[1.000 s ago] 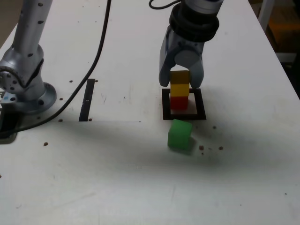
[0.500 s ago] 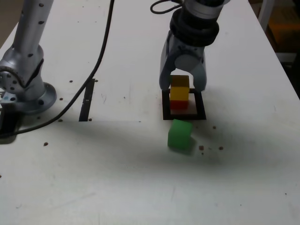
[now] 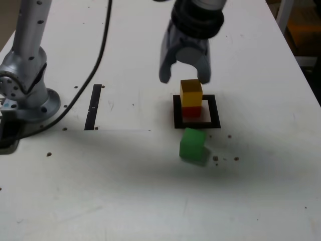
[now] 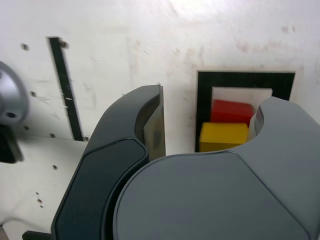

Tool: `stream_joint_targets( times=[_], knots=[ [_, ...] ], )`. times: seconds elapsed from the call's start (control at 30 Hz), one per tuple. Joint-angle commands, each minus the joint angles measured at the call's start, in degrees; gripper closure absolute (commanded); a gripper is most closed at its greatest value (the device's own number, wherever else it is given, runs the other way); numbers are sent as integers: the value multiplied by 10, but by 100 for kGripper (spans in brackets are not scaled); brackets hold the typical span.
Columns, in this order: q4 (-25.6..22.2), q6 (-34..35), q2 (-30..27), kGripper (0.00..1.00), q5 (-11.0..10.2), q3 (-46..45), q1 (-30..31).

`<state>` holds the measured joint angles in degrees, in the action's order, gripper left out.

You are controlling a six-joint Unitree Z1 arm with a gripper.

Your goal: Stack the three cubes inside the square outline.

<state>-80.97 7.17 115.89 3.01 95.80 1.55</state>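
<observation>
Gripper [image 3: 183,79] is spread wide and empty, hanging above and behind the stack. Yellow cube [image 3: 191,93] sits on red cube [image 3: 190,111] inside the square outline [image 3: 196,124]. Green cube [image 3: 192,144] lies on the table [image 3: 125,181] just in front of the outline, slightly skewed. Looks light, rigid, smooth-sided, probably a bit slick: grip two opposite flat faces mid-height, jaws aligned to its skew.

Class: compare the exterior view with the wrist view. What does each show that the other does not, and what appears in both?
Only the exterior view shows the green cube, lying outside the square outline, and the arm's base. Only the wrist view shows the inner face of one gripper finger. Both show the open gripper, the yellow cube on the red cube, and the black strip.
</observation>
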Motion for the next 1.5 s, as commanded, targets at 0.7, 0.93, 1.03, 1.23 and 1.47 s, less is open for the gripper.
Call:
stream_joint_targets(
  times=[0.7, 0.93, 1.03, 1.23, 1.47],
  knots=[
    [17, 44, -69, 30, 31, 26, 206],
    [64, 40, -29, 30, 49, -8, 230],
    [79, 34, -13, 30, 53, -16, 233],
    [105, 18, 17, 30, 60, -19, 233],
    [121, -2, 53, 30, 71, -16, 219]
  ],
)
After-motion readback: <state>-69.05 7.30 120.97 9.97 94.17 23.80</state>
